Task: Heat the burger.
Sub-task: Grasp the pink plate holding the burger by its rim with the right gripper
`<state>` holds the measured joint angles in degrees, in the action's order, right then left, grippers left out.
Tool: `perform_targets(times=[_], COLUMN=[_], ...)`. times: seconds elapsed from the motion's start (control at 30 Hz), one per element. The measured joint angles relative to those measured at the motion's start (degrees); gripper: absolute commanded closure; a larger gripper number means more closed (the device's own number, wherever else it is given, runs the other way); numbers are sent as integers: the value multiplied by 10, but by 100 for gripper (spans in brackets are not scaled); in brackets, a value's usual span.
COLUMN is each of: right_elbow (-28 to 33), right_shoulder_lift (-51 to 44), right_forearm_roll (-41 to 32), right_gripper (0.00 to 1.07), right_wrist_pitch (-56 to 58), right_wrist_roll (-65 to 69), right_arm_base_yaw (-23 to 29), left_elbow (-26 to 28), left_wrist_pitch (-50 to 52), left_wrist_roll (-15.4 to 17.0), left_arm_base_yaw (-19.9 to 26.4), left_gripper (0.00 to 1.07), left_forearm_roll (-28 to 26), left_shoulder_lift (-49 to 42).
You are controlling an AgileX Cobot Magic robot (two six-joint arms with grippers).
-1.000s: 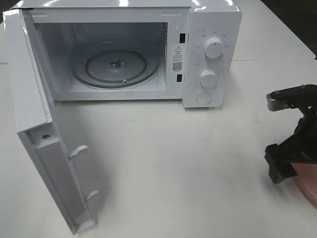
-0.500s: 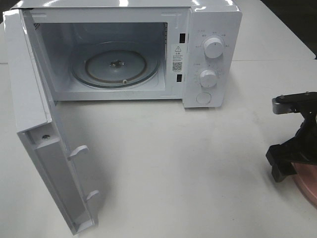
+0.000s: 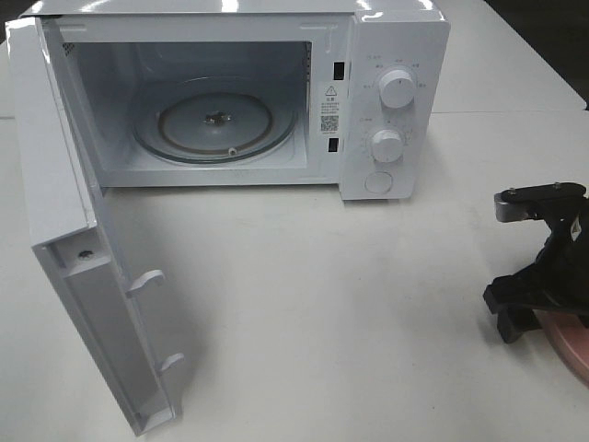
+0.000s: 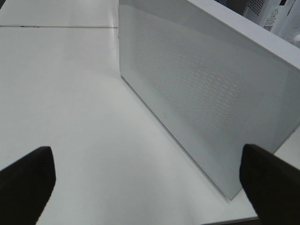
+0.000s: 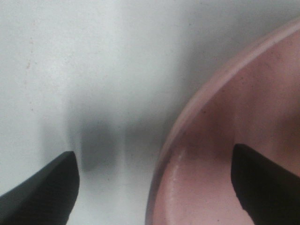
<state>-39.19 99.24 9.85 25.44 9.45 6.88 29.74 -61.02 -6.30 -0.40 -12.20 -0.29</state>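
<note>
The burger is out of view in every frame. At the table's right edge lies a pink plate [image 3: 572,343], and my right gripper [image 3: 525,313] hangs low over its near rim. In the right wrist view the right gripper [image 5: 154,183] is open and straddles the plate's rim [image 5: 187,122], with one finger over the table and the other over the plate's inside. The left gripper [image 4: 145,183] shows only in the left wrist view, open and empty, facing the outer face of the microwave door [image 4: 201,93].
A white microwave [image 3: 391,55] stands at the back of the table with its door [image 3: 83,276] swung wide toward the front left. Its glass turntable [image 3: 216,124] is bare. Two knobs [image 3: 398,87] and a button are on its right panel.
The right gripper has shifted slightly left and lower at the plate's rim. The microwave and its door have not moved.
</note>
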Motion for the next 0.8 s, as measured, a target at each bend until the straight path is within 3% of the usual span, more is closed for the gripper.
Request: perform_targets(times=[0.67, 0.8], right_elbow=[0, 0], right_shoulder_lift=[0, 0], right_forearm_roll=[0, 0], right_gripper=[30, 36], right_wrist_pitch=[-3, 11], right_wrist_roll=[0, -1], right_arm_base_yaw=[-13, -13], left_elbow=[0, 0], left_wrist_pitch=[0, 0], left_wrist_roll=[0, 0], left_arm_base_yaw=[0, 0], left_gripper=[6, 6], left_forearm_roll=[0, 0], left_shoulder_lift=[0, 0])
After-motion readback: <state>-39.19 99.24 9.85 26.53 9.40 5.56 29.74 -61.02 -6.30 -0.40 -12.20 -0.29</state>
